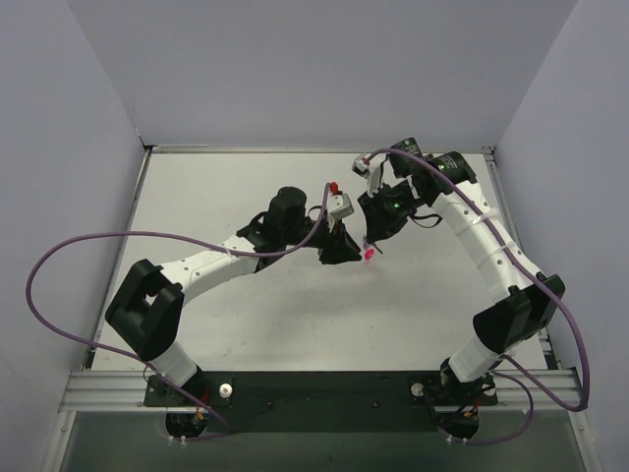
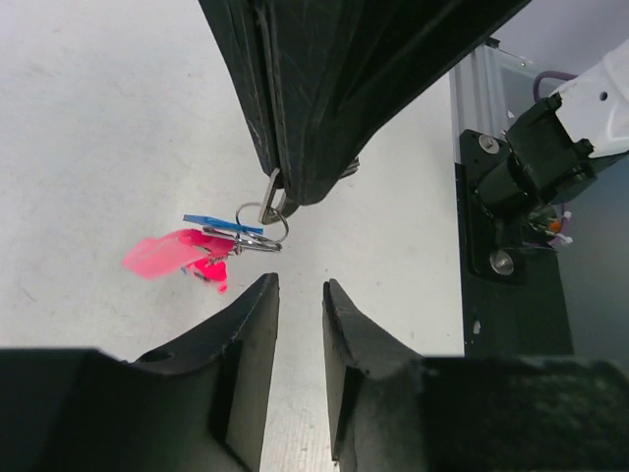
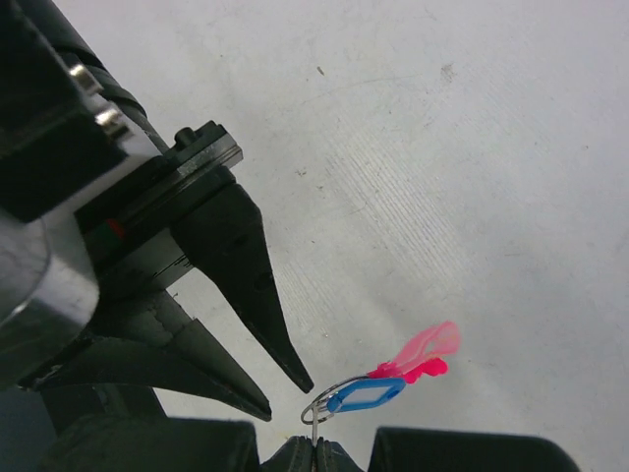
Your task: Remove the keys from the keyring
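Observation:
My right gripper (image 1: 371, 236) is shut on a silvery metal piece of the keyring (image 3: 329, 403) and holds the bunch well above the table. In the right wrist view its closed tips (image 3: 314, 447) pinch that metal. The blue key (image 3: 366, 395) and the pink keys (image 3: 423, 356) hang off the ring to the right. In the left wrist view the keyring (image 2: 262, 221), the blue key (image 2: 221, 223) and the pink keys (image 2: 167, 254) hang below the right gripper's tip (image 2: 280, 197). My left gripper (image 2: 300, 287) is open and empty, just short of the ring; it also shows in the top view (image 1: 342, 248).
The white table (image 1: 295, 315) is walled at the back and on both sides. A metal rail (image 1: 295, 388) with black base plates runs along the near edge. A purple cable (image 1: 88, 246) loops over the left arm, and another (image 1: 575, 344) trails from the right arm.

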Motion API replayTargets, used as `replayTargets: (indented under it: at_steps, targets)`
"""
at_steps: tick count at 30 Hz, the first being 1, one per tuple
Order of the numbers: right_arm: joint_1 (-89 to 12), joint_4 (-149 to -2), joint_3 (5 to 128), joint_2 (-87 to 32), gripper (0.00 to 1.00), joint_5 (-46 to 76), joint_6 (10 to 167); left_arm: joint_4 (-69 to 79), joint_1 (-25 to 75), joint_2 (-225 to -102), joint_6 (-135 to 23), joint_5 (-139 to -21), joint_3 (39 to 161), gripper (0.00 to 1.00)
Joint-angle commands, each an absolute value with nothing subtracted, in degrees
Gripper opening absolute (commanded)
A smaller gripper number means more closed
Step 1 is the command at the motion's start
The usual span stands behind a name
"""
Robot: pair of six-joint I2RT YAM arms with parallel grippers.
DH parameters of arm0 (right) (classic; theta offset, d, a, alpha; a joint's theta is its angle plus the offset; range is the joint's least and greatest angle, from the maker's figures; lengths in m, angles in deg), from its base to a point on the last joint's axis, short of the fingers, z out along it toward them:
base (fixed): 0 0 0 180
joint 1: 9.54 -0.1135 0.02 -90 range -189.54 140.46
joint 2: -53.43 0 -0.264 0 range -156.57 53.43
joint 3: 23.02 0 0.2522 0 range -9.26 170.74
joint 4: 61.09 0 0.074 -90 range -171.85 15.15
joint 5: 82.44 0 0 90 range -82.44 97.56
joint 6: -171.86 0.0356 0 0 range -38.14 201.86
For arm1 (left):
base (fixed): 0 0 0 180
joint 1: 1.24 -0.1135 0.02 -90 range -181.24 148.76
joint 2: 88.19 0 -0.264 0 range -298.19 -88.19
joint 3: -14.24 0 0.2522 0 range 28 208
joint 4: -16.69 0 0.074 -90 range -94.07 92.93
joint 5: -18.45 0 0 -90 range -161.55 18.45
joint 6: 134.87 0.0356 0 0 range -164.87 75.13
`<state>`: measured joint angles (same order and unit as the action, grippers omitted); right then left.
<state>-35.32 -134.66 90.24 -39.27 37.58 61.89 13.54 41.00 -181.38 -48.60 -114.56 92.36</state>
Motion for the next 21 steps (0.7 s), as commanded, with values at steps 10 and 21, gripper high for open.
replayTargets:
  at_steps: [10,21]
  targets:
    - [-35.1,-135.3,90.2,-36.7,0.00,37.4,62.1,14.1,40.1,-179.7,-48.8,-113.2,94.0,0.48]
    - [-36.8,-133.2,88.9,-37.8,0.00,38.3,64.6,11.3,40.6,-181.6,-48.1,-114.6,97.1,0.63]
